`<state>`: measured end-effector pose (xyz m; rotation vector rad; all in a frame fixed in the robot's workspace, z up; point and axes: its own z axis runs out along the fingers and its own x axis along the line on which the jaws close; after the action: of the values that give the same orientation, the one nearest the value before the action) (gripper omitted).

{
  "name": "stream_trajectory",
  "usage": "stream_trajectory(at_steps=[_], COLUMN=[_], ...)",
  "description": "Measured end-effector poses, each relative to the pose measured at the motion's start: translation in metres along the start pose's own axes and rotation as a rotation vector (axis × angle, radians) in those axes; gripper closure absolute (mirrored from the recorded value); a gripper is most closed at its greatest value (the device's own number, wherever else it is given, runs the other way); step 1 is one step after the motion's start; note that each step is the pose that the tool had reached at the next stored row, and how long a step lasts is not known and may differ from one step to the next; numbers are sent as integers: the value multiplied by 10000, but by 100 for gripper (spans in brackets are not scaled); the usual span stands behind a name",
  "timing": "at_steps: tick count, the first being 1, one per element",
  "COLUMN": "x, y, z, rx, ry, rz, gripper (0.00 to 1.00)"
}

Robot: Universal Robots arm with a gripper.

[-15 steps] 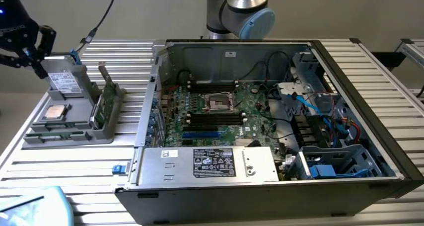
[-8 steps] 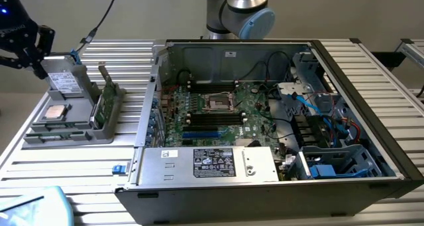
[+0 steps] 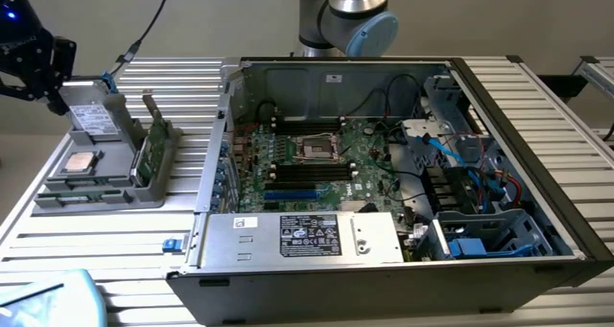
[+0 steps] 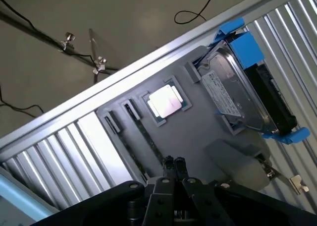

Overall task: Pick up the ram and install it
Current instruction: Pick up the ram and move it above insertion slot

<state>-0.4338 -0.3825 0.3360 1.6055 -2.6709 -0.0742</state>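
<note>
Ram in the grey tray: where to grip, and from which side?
Probably pinch the ram mid-length across its flat faces, coming straight down from above. It seems to stand on edge in a tray slot, so only its long top edge shows.

The ribbed table [image 3: 96, 230] carries 1 grey tray [image 3: 117, 170] and 1 open computer case [image 3: 384, 287].

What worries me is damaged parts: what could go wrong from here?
The hand is shut over the ram in the tray; descending like that, it might strike the stick instead of straddling it. The CPU lies close beside the ram, so a sideways drift could knock it. The upright card in the tray could get clipped too.
</note>
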Motion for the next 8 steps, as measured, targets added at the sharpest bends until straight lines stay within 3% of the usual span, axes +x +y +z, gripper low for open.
stream_trajectory(at_steps=[8], x=[0], y=[0], z=[9], rx=[-22], ry=[87], rz=[-1441], gripper=[89])
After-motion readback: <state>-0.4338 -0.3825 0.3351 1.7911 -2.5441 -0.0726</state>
